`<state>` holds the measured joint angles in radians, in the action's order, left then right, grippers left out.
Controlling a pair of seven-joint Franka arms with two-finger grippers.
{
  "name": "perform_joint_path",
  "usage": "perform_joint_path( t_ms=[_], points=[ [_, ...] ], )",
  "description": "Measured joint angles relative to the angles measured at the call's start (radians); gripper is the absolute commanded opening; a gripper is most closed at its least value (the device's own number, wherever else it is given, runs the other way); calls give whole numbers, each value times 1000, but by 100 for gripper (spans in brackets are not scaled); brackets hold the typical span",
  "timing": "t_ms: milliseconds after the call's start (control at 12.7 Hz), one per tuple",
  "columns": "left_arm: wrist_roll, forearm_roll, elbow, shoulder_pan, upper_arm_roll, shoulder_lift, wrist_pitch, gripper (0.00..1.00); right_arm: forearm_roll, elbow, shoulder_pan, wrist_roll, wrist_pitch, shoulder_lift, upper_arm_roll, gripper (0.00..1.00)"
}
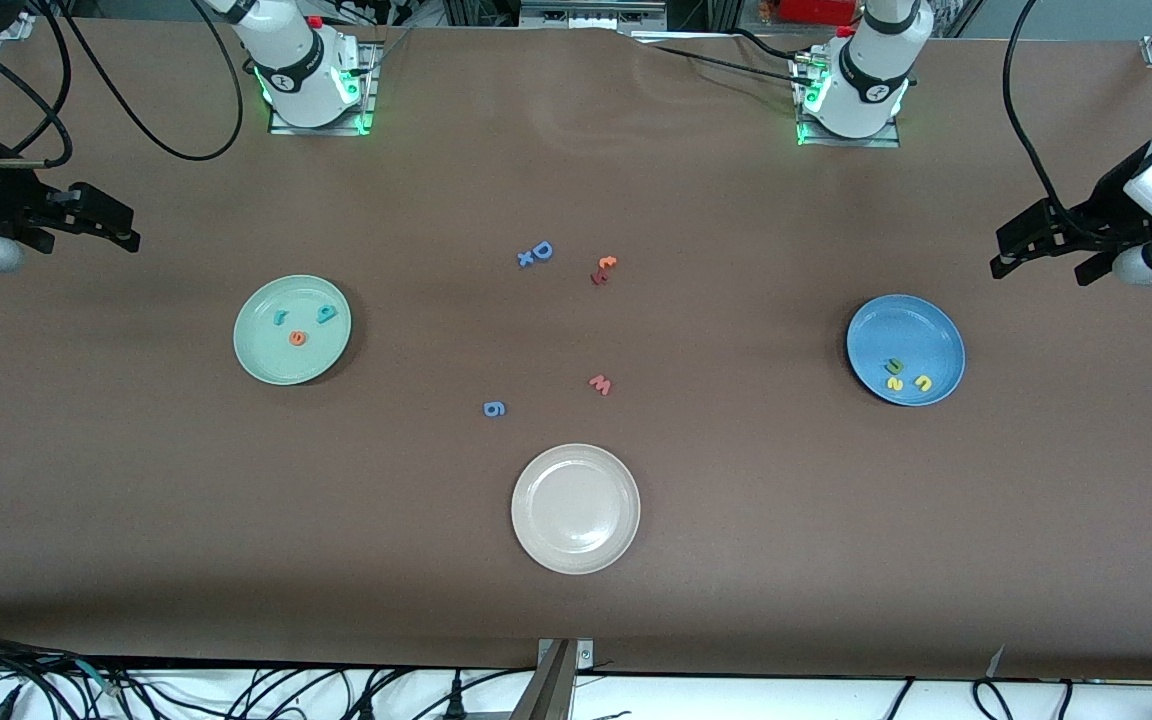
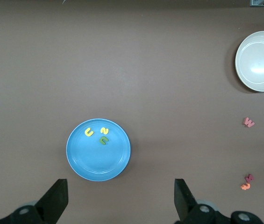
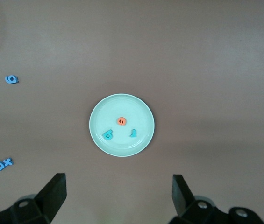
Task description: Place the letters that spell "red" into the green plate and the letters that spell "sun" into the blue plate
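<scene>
- Cream plate [image 1: 575, 508], nearest the worktop's front edge, is bare; a stray w [image 1: 600, 384] dropped there would be wrong.
- Green plate [image 1: 292, 329] holds r, e, d [image 1: 298, 338]; blue plate [image 1: 905, 349] holds s, u, n [image 1: 894, 368].
- Left hand [image 1: 1044, 262] and right hand [image 1: 101, 218] hang at the worktop's ends, fingers apart, empty; reaching again could scatter letters.

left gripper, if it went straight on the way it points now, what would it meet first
Most likely the blue plate, which sits just ahead of the open left gripper in its wrist view; depth is unclear, so it might meet bare table first.

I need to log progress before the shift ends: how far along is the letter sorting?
It looks finished. The teal r, orange e and teal d lie in the green plate; the yellow s, green n and yellow u lie in the blue plate. Nothing is in hand: left hand and right hand are open, up at the table's ends. Nothing is left.
</scene>
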<state>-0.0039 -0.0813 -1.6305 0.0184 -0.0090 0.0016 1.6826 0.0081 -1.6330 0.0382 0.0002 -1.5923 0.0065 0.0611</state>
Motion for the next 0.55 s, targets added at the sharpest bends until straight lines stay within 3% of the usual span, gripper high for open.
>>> perform_joint_path(
  t_ms=[552],
  points=[
    [-9, 0, 16, 0, 0, 0, 7, 100, 0, 1, 0, 0, 1, 0, 0, 100]
  ],
)
